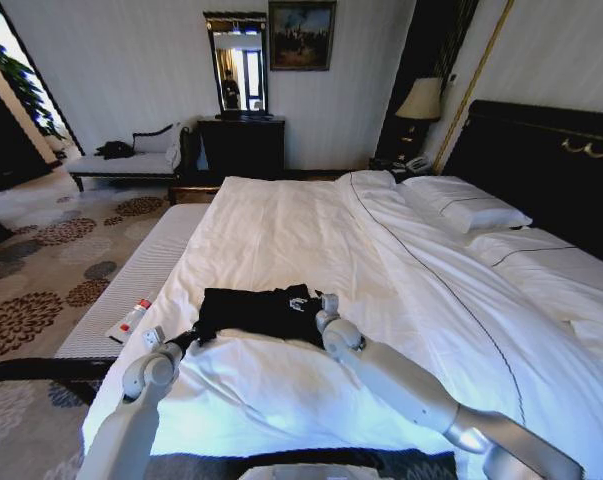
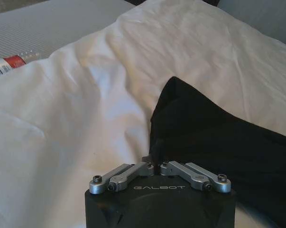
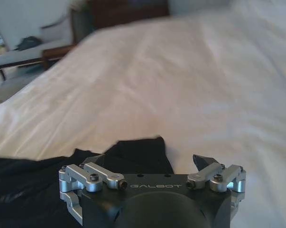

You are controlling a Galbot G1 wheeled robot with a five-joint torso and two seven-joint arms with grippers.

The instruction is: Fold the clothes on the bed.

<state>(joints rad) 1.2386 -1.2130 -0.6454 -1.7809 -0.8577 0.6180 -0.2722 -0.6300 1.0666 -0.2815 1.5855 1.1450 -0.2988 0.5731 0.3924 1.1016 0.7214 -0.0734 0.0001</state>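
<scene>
One black T-shirt [image 1: 262,311] lies bunched on the near part of the bed [image 1: 311,240], a scrap of white lettering showing at its right edge. Two grippers work it. The left gripper [image 2: 154,164] is clenched on the shirt's near left edge. The right gripper [image 3: 150,159] hangs released over the shirt's right edge. The left wrist view shows one bottle [image 2: 10,62] lying beyond the duvet [image 2: 86,104]; the head view places it on a grey bench [image 1: 146,275] left of the bed.
</scene>
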